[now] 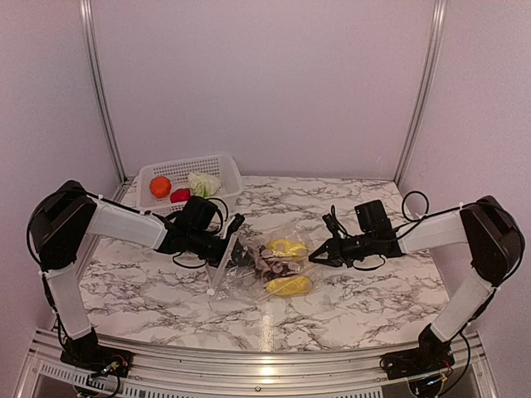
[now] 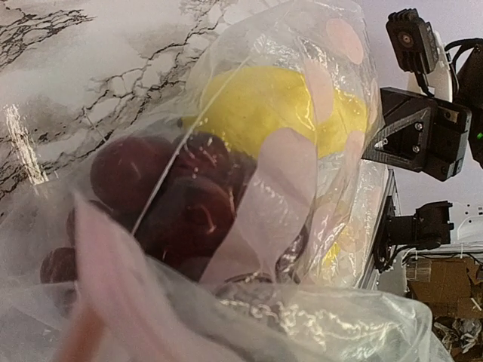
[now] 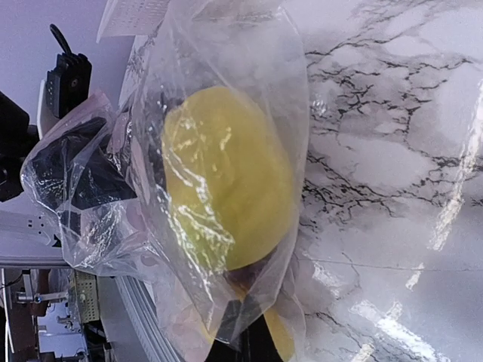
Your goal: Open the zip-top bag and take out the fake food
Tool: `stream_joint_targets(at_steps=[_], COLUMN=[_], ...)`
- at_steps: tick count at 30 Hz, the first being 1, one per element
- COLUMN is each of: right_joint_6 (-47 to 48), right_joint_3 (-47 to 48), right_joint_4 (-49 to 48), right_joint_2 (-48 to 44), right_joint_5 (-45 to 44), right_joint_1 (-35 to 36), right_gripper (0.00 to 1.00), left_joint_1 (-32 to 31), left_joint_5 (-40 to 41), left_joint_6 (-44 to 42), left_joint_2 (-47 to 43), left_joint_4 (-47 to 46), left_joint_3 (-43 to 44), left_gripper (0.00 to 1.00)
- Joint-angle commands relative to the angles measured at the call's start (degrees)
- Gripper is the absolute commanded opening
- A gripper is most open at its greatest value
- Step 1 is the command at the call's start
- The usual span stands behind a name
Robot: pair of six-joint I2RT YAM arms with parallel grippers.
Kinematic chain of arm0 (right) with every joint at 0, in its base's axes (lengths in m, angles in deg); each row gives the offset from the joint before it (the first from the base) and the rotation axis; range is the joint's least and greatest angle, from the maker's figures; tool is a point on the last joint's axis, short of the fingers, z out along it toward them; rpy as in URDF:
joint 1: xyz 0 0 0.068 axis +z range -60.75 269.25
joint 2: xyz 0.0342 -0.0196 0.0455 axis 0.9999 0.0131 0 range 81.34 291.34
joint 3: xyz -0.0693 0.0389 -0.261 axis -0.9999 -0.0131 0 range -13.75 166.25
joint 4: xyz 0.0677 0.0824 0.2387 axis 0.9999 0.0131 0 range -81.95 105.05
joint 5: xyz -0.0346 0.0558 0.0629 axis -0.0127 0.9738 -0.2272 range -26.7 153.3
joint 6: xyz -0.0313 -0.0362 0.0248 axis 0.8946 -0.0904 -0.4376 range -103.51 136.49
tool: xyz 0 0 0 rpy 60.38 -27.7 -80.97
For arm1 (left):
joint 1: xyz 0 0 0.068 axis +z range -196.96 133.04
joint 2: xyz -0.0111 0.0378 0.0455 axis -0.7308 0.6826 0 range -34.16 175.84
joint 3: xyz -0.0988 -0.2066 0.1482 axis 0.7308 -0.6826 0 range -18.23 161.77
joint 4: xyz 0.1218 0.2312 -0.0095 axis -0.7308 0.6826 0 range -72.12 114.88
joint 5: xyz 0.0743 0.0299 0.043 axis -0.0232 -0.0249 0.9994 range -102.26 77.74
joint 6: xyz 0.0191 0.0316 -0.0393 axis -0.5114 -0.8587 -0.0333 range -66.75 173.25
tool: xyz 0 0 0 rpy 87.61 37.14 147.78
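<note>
- Where the right gripper (image 1: pixel 315 255) meets the right edge of the bag (image 1: pixel 246 280), its fingers come together to a point on the clear film, pinching it.
- From the right wrist, the crinkled film fills the near view, with a big yellow piece (image 3: pixel 226 173) inside it.
- At the bag's left edge, the left gripper (image 1: pixel 235 238) touches the film. Whether it is clenched or released I cannot tell, since film covers the left wrist view and hides the fingers.
- A pale strip (image 1: pixel 222 267) runs down from the left gripper along the bag's left side.
- The bag sits between the two grippers at the middle of the desk (image 1: pixel 373 298), puffed up, not flat.
- Inside it, dark purple grapes (image 1: pixel 267 264) lie at the centre.
- One yellow piece (image 1: pixel 286 247) lies on the far side of the grapes and another yellow piece (image 1: pixel 289 286) on the near side.
- In the left wrist view, the grapes (image 2: pixel 173 196) press against the film just below a yellow piece (image 2: pixel 264 105).
- Further out, a white basket (image 1: pixel 224 166) stands at the far left corner of the desk, well apart from the bag.
- In the basket lie an orange piece (image 1: pixel 160 186), a red piece (image 1: pixel 180 196) and a pale green-white piece (image 1: pixel 203 183).
</note>
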Motion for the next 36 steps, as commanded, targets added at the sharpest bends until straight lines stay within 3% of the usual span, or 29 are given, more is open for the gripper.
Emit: stream_joint_targets(at_steps=[1,7,11,21,31,36], right_joint_6=[-1.6,-2.1,-2.2,-4.0,-5.0,-5.0], right_joint_3=[-1.7,-0.8,-0.1,-1.1,-1.9,-2.5], right_joint_4=[2.7,2.6,2.9,1.9,0.7,-0.1], right_joint_2=[1.6,2.5,2.6,2.0,1.8,1.3], right_joint_5=[-7.0,-7.9,-8.1,-8.1,-7.8,-8.1], right_joint_1=[-1.7,1.3,1.5,1.9,2.2,1.5], right_gripper=[0.0,0.0,0.0,0.0,0.0,0.0], left_joint_1=[-0.5,-0.8,-1.4,-5.1,-6.9,-6.7], left_joint_5=[3.1,4.8,6.0,6.3,10.7,12.5], left_joint_6=[-2.4,1.1,5.8,8.2,9.7,7.1], left_joint_2=[5.0,6.3,7.2,9.0,14.2,13.6], left_joint_4=[5.6,-0.3,-7.3,-20.8,-17.3,-10.2], left_joint_3=[5.1,5.7,4.0,-1.6,1.2,2.7], left_gripper=[0.09,0.51,0.63,0.64,0.7,0.48])
